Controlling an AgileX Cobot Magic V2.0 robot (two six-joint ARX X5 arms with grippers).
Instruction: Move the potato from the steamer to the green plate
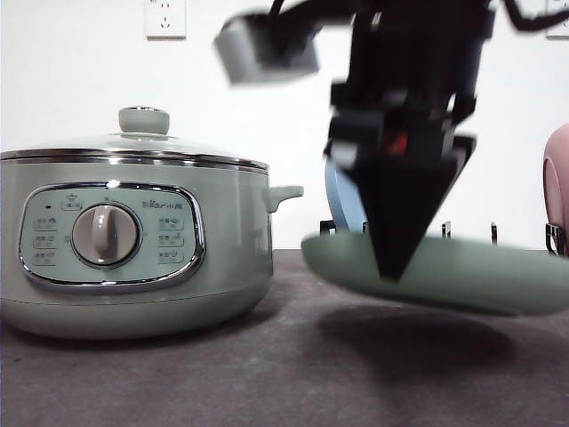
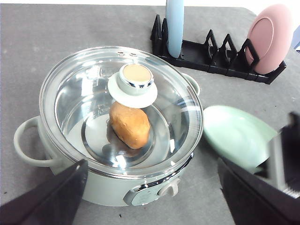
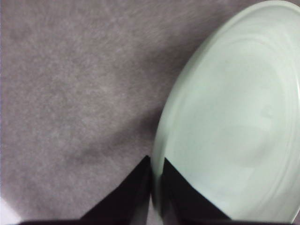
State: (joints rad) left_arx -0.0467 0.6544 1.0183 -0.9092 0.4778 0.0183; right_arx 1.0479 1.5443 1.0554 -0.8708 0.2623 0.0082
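Orange-brown under the glass lid (image 2: 93, 93), the potato (image 2: 130, 124) lies on the shiny floor of the steamer (image 1: 133, 240), a little off centre, with the lid's green knob (image 2: 135, 79) above it. The steamer stands on the grey desk (image 1: 267, 374) at the left of the front view, its dial facing the camera, lid on.

Right of it, the right pincer (image 1: 391, 262) points straight down and is clenched on the near rim of the green plate (image 1: 462, 271). In the right wrist view its two dark fingers (image 3: 129, 197) sit on either side of the plate's edge, and the plate is held nearly level above the desk, with a shadow on the cloth beneath it. In the left wrist view the plate lies just beside the steamer.

The left pincer (image 2: 154, 197) hovers over the steamer's near side; its black fingers stand far apart at the corners of the left wrist view, released and holding nothing.

Behind, a black rack (image 2: 220, 58) holds a blue plate (image 2: 174, 26) and a pink plate (image 2: 272, 37) on edge.
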